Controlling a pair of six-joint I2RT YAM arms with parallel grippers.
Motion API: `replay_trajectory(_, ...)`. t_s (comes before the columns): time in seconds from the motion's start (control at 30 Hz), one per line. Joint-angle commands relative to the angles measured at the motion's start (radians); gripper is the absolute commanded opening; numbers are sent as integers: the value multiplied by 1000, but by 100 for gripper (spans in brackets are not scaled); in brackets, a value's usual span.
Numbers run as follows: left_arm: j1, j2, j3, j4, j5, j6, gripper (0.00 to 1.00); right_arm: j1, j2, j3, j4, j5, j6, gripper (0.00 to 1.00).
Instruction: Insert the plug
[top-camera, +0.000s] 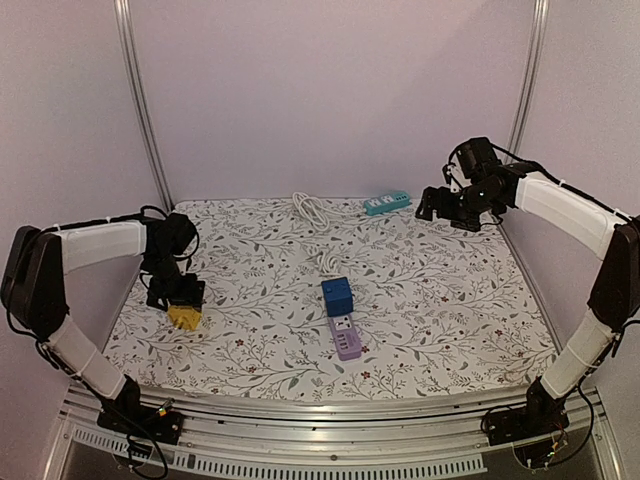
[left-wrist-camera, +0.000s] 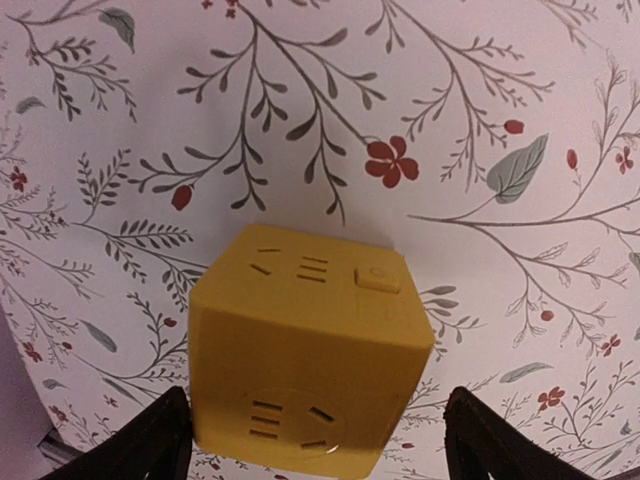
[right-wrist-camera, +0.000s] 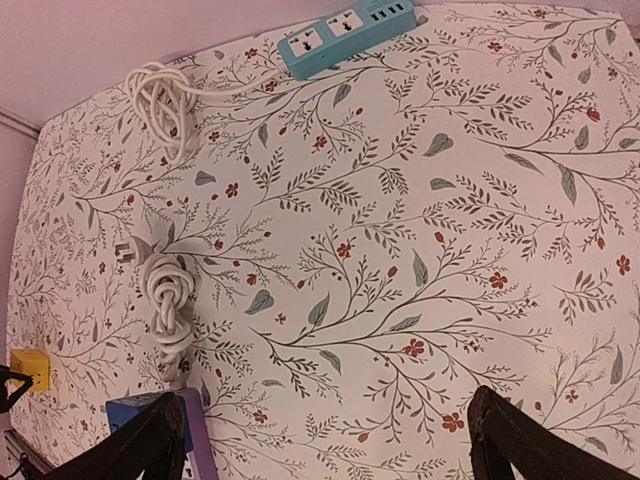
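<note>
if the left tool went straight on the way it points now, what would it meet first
The yellow cube: it sits right ahead of the left tool, between the open fingers. How near it is, the views do not settle.

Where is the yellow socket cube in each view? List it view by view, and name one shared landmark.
Top external: yellow socket cube at the left, near the cloth's front edge.
Left wrist: it sits bottom centre, large in the frame.
Right wrist: it is small, at the far left edge.
Shared landmark: the floral cloth under it.
</note>
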Motion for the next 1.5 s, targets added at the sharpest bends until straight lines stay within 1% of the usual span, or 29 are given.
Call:
replay_trajectory(0.0,12,19,11,-11,56,30,86,-5,-29,-1,-13,4,29,97)
replay_trajectory(0.07,11,18,10,-6,67,31,83,-5,-32,-4,-13,7,32,98)
replay_trajectory(0.2,10,18,9,1,89,40,72,-5,-31,-6,-11,9,37,97)
replay_trajectory(0.43,6,-23,15,16,107,35,46,-4,-22,7,-8,8,43,97)
replay_trajectory(0.53,2,-54,15,29,155,32,43,-5,-18,9,-10,3,45,98)
replay_trajectory(0.7,-8,-106,27,58,239,32,42,-4,-18,18,-9,-9,43,97)
replay_trajectory(0.8,-21,-127,40,87,320,37,41,-6,-18,26,2,-38,27,98)
replay_trajectory(0.9,-47,-138,59,122,432,46,41,-5,-19,31,33,-144,-13,97)
replay_trajectory(0.97,-65,-143,71,152,508,52,42,-4,-27,23,73,-267,-68,97)
replay_trajectory(1.1,-106,-118,101,222,665,40,42,-3,-38,-21,159,-553,-129,97)
replay_trajectory(1.2,-156,-70,154,238,710,41,42,6,-34,-63,213,-745,-124,95)
replay_trajectory(1.33,-233,21,240,242,824,40,38,40,-21,-84,250,-883,-122,95)
replay_trajectory(1.43,-289,76,312,237,858,41,38,49,-15,-99,280,-988,-108,97)
replay_trajectory(1.47,-302,91,335,235,864,36,38,51,-9,-98,281,-1049,-91,97)
